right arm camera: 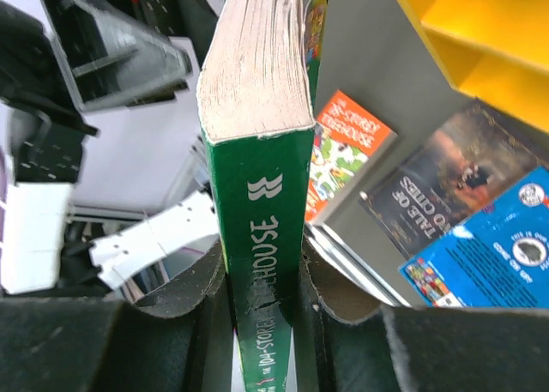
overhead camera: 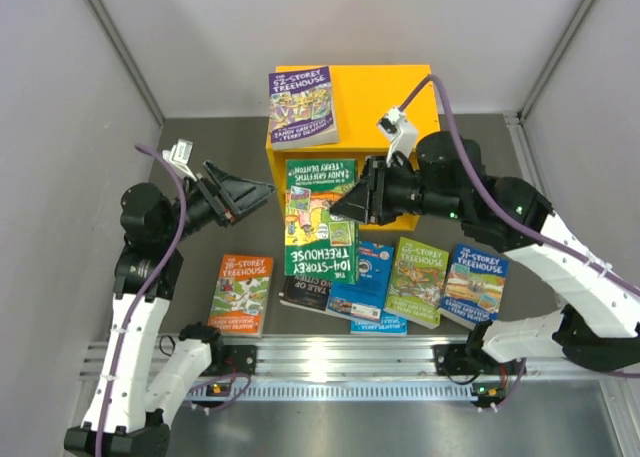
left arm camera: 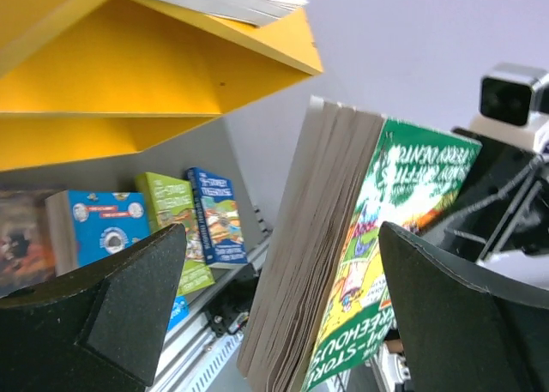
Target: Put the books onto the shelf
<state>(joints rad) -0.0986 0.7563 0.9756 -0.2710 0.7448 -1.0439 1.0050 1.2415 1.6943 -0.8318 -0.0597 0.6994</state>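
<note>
1. Right gripper [overhead camera: 347, 207]: my jaws were pinched on the green book [overhead camera: 320, 222]. In the right wrist view one finger [right arm camera: 204, 282] pressed each cover, with the green spine between them and the page block pointing away from me.

2. Left gripper [overhead camera: 252, 191]: my jaws were spread wide and held nothing. They pointed at the green book from its left. In the left wrist view the book's page edge stood between my two fingers, and no contact showed on either side.

3. Green book: I held it in front of the yellow shelf [overhead camera: 400, 87], tilted, with its cover facing up toward the overhead camera. I could not tell whether its lower end touched the books below it.

4. Shelf: it stood at the back of the dark table [overhead camera: 215, 152]. A purple book [overhead camera: 302, 107] lay flat on its top, over the left corner. The left wrist view showed part of the inside of the shelf, with no book in that part.

5. Books on the table, left to right:
- orange book [overhead camera: 242, 292], lying apart from the others;
- dark book [overhead camera: 303, 293], partly covered by the green one in the overhead view;
- blue book [overhead camera: 366, 277];
- light green book [overhead camera: 418, 280];
- second blue book [overhead camera: 475, 284].
</note>
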